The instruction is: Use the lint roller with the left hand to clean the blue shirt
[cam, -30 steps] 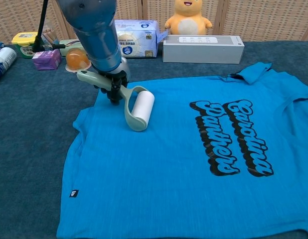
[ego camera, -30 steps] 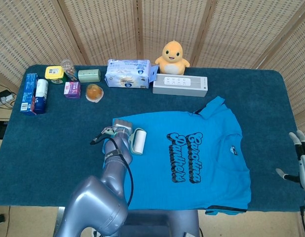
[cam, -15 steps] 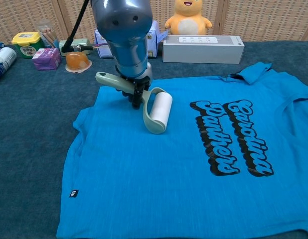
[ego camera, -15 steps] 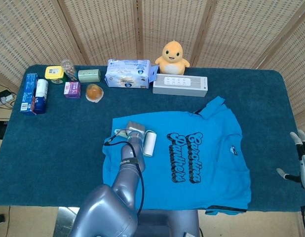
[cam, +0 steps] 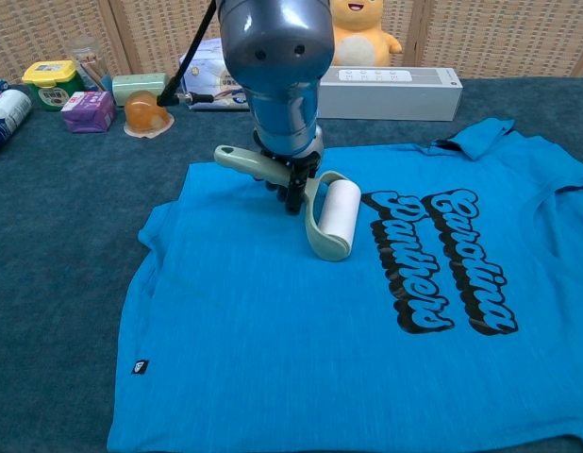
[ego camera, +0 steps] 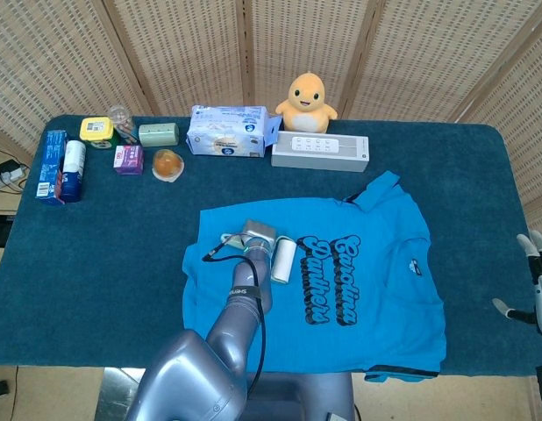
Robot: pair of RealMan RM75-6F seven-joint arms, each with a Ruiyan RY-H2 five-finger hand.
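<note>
Head view: plush duck (ego camera: 308, 96), white box (ego camera: 319, 152) behind blue shirt (ego camera: 367, 289).

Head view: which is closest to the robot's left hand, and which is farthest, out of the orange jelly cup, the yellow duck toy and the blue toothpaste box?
Measured from the left hand holding the lint roller:
1. Orange jelly cup, up and to the left, nearest.
2. Yellow duck toy, at the table's back edge, behind the hand.
3. Blue toothpaste box, at the far left edge, farthest.
</note>
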